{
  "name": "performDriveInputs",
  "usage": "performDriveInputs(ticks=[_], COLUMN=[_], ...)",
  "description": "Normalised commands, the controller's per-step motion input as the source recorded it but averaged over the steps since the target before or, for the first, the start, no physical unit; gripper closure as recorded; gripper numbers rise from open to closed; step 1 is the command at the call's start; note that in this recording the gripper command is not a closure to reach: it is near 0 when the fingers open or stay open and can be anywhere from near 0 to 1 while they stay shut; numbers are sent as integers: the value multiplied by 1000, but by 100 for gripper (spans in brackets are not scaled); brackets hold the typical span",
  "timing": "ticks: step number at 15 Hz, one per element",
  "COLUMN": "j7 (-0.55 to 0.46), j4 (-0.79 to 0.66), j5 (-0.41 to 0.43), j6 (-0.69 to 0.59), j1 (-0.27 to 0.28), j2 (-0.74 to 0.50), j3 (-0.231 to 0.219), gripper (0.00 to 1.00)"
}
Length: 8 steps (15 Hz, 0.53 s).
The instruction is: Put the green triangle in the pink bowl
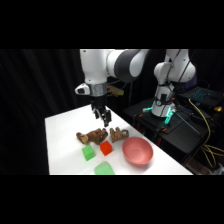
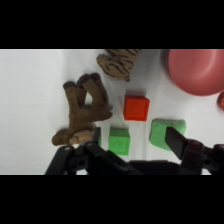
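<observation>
The green triangle (image 1: 103,168) is a pale green wedge lying at the table's front edge, left of the pink bowl (image 1: 137,151). My gripper (image 1: 102,116) hangs above the table behind the toys and blocks, well away from the wedge, open and empty. In the wrist view the green triangle (image 2: 164,131) sits low at the right, partly behind one of my fingers (image 2: 177,142). The pink bowl (image 2: 196,70) fills the upper right corner. My gripper (image 2: 135,146) stands with its jaws wide apart and nothing between them.
A brown plush toy (image 1: 92,136) and a striped tiger toy (image 1: 119,134) lie to the left of the bowl. A small bright green cube (image 1: 89,152) and a red cube (image 1: 105,148) sit in front of them. Cables and equipment (image 1: 200,105) stand off the table's right.
</observation>
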Motion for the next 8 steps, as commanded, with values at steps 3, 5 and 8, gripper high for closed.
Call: performDriveInputs(ticks=[3,5,8], j7=[136,116,94], j4=[345,354,422], j5=[-154,-167,-179], j6=[-21,-86,-153], j1=[137,150,156], j2=[325,333,395], j3=[71,72,60], gripper=[0,0,0])
